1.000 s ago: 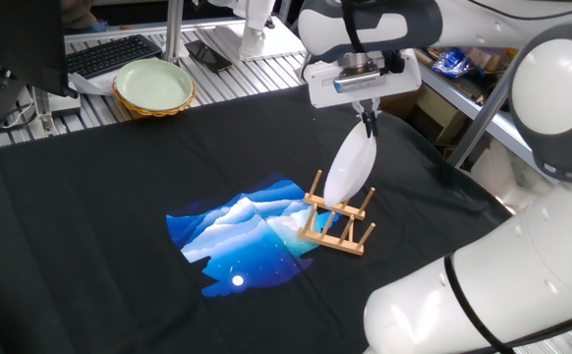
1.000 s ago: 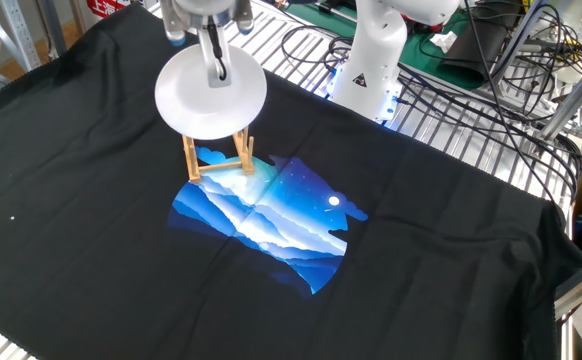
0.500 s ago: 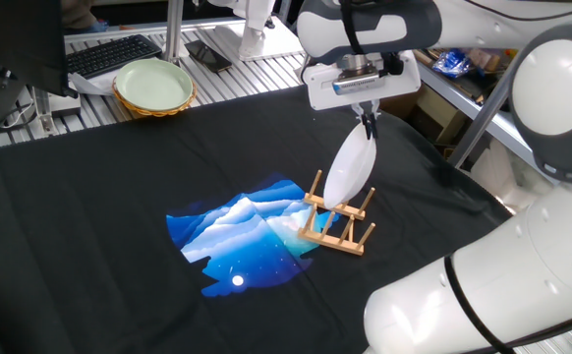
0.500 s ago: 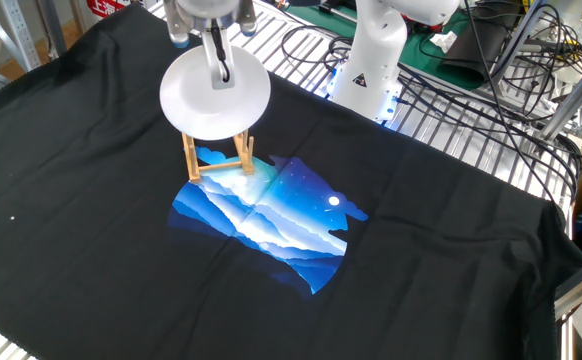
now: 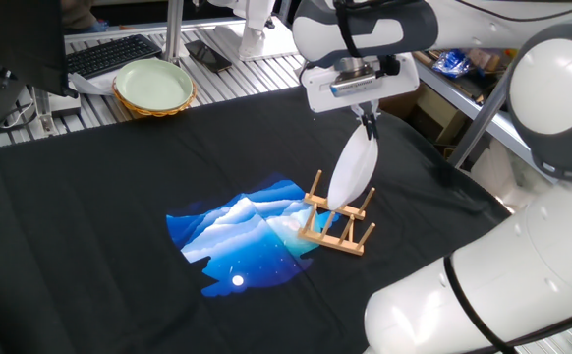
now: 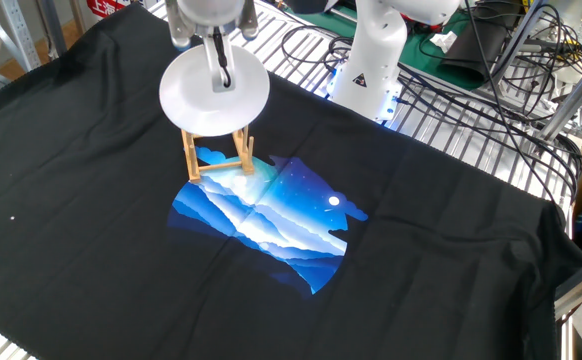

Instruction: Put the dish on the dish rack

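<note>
White and glossy, the dish (image 5: 352, 169) is held on edge by the hand (image 5: 368, 125), whose fingers are pinched on the rim at the plate's twelve o'clock. Its lower rim hangs just above the upright pegs of the dish rack (image 5: 340, 221), the small wooden rack that sits on the black cloth (image 5: 119, 177) of the tabletop at the three o'clock edge of the blue printed patch (image 5: 242, 236). In the other fixed view the dish (image 6: 214, 96) faces the camera as a full disc, the hand (image 6: 220, 74) overlaps its upper part, and only the lower legs of the dish rack (image 6: 218, 160) show beneath it.

The step in hand is judged to be the seating of the plate — the lowering is not yet done, and the rim does not yet bear on the base rails. The plate should be kept upright and in line with one gap between the pegs, so that its edge is not set on top of a dowel. The descent is best made slowly and straight down; a light rack like this is likely to slide or tip if it is pushed sideways. The grip should be let go only when the plate is carried by the rails and leaned against a peg — otherwise it may roll out.
</note>
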